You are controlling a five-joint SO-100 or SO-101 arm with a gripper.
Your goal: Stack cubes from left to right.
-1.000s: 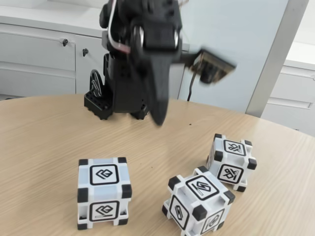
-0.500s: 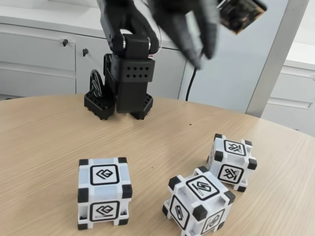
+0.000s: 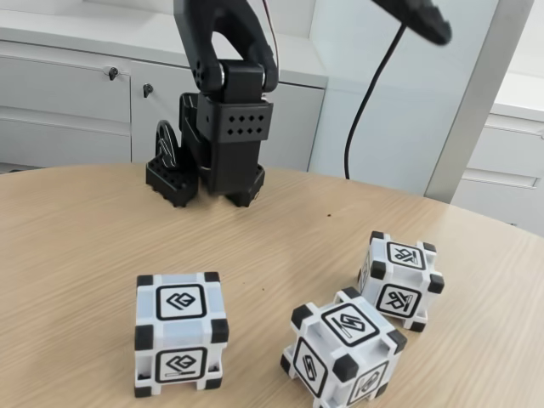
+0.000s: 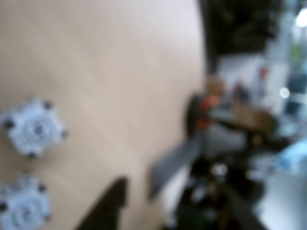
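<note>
Wood table (image 3: 85, 221), grey cabinets (image 3: 76, 93) behind.

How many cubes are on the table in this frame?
3. In the fixed view, one cube sits at the left, one at centre-right nearest the camera, and one behind it to the right. None are stacked.

Place: an office or a lab room — it could be either.
Table: a round-edged table (image 3: 85, 229) with a pale wood-grain top, filling the fixed view from 3 through 6 to 9 o'clock.
Storage: low grey-white cabinets (image 3: 68, 98) at 10 o'clock, with small keyed locks (image 3: 112, 73) on the fronts — typical office furniture.
Wall: a pale blue panel (image 3: 425, 93) at 1 o'clock.
Equipment: a black robot arm base (image 3: 212, 153) at 12 o'clock, a black cable (image 3: 361, 110) hanging beside it.
</note>
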